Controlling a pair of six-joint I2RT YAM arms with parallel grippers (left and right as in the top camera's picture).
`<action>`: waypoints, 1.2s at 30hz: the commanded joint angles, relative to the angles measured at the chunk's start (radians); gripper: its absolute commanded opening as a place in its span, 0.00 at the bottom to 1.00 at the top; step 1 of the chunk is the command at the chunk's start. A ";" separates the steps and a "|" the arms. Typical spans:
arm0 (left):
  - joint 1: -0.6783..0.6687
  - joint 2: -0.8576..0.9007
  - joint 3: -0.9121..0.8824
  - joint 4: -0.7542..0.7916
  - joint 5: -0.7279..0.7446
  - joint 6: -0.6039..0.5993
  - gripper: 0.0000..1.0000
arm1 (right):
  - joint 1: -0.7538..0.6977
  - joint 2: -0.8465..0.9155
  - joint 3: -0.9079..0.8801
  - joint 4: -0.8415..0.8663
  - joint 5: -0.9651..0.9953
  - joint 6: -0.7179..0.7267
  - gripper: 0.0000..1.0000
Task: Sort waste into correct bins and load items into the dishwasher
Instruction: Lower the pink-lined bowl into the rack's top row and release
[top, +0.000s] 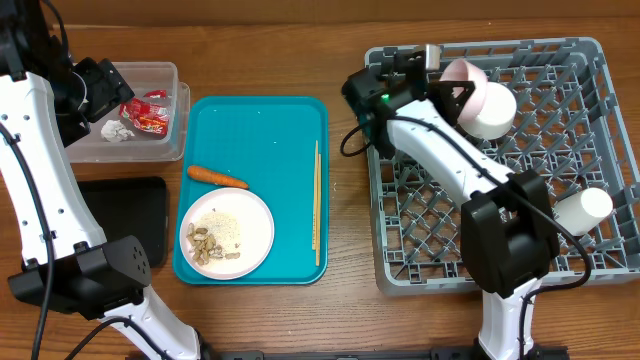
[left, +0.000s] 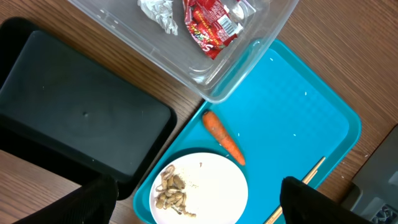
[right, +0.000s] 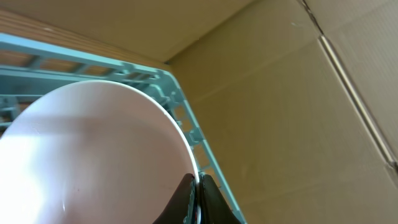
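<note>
My right gripper (top: 452, 88) (right: 196, 194) is shut on the rim of the pale pink plate (top: 466, 71) (right: 93, 155) and holds it on edge over the back of the grey dish rack (top: 580, 268) (right: 186, 118). My left gripper (top: 100, 90) (left: 202, 208) is open and empty, above the clear tub (top: 150, 150) (left: 242, 74). The tub holds the red wrapper (top: 150, 108) (left: 211, 22) and the foil ball (top: 117, 130) (left: 158, 12). The carrot (top: 217, 177) (left: 222, 137), the chopsticks (top: 317, 200) (left: 308, 180) and a white plate (top: 250, 232) (left: 211, 186) with rice and nut scraps (top: 208, 245) (left: 173, 191) lie on the teal tray.
The black tray (top: 125, 210) (left: 74, 118) lies left of the teal tray (top: 270, 130) (left: 292, 106). A white bowl (top: 490, 112) and a white cup (top: 583, 208) lie in the rack. Cardboard (right: 298, 93) stands behind the rack.
</note>
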 joint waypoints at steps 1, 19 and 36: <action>-0.009 -0.017 0.001 -0.003 0.008 0.001 0.86 | -0.036 0.005 -0.005 0.051 0.070 -0.070 0.04; -0.008 -0.017 0.001 -0.003 0.008 0.005 0.86 | -0.020 0.013 -0.311 0.550 -0.062 -0.793 0.04; -0.009 -0.017 0.001 -0.008 0.007 0.005 0.86 | 0.303 0.011 -0.317 0.819 -0.142 -1.011 0.75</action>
